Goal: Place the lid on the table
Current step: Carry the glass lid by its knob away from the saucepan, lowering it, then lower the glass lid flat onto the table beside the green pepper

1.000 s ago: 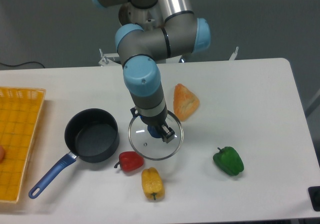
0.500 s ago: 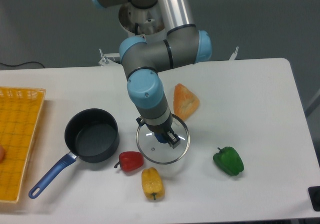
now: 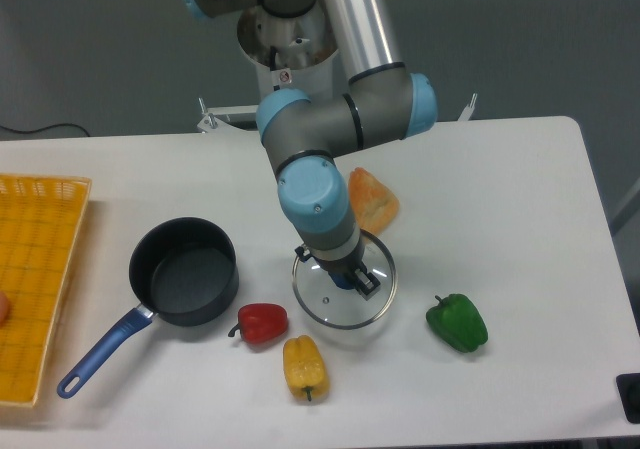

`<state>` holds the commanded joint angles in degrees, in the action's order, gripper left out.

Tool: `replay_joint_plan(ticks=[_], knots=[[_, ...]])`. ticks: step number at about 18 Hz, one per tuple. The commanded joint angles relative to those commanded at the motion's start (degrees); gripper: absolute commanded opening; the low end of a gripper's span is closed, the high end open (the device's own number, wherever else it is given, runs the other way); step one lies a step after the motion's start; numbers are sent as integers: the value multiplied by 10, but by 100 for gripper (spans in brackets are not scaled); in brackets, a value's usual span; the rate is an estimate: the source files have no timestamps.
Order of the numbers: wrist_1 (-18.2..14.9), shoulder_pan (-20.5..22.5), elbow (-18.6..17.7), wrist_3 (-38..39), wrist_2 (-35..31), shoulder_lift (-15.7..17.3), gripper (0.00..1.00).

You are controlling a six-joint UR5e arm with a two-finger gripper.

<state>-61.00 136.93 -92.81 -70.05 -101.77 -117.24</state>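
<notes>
The round clear glass lid (image 3: 335, 304) with a thin metal rim hangs from my gripper (image 3: 350, 278), which is shut on its blue centre knob. The lid is held low over the white table (image 3: 520, 209), right of the dark saucepan (image 3: 183, 272) and between the red pepper and the green pepper. I cannot tell whether its rim touches the tabletop. The arm hides most of the knob and the lid's upper edge.
A blue-handled saucepan stands open at left. A red pepper (image 3: 263, 323) and a yellow pepper (image 3: 304, 366) lie just left and below the lid, a green pepper (image 3: 457, 323) to its right, an orange bread-like piece (image 3: 372, 202) behind it. A yellow mesh tray (image 3: 35, 279) sits at the left edge.
My gripper has carried the lid to the right, away from the saucepan, toward the green pepper. The other objects have not moved.
</notes>
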Motion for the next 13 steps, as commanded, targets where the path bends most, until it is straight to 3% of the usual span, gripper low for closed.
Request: replay_joint_plan(ticks=[13], knots=[[18,-1,4,5,-11,-25,61]])
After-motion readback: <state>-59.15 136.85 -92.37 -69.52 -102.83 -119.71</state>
